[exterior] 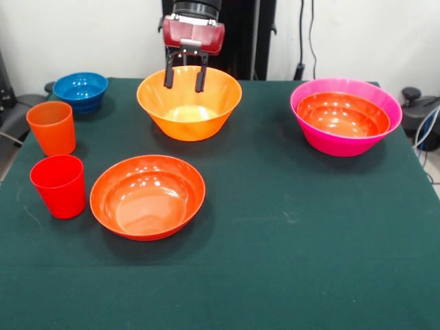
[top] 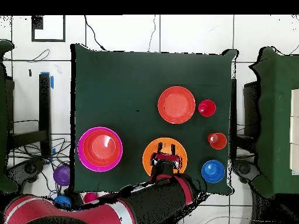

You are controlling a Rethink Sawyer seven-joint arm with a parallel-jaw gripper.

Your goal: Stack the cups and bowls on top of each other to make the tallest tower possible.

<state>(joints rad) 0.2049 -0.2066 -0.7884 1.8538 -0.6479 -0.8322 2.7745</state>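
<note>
My gripper [exterior: 184, 86] is open and empty, its fingertips hanging just above the far inner side of the yellow-orange bowl [exterior: 189, 113]; in the overhead view the gripper [top: 166, 158] is over that bowl [top: 165, 146]. The tower [exterior: 346, 141] is the large pink bowl with a red-orange bowl [exterior: 342, 114] nested inside, at the right; the overhead view shows the pink bowl [top: 82, 149]. A second shallow red-orange bowl [exterior: 148, 196] lies at front centre. The orange cup [exterior: 51, 128] and red cup [exterior: 60, 185] stand upright at the left. A blue bowl [exterior: 80, 89] sits at the far left.
In the overhead view, a purple bowl [top: 61, 174], a blue bowl [top: 62, 202] and a small pink-red bowl [top: 89, 197] lie off the table beside the robot's base. The green cloth table [exterior: 295, 247] ends close to the cups at its left edge.
</note>
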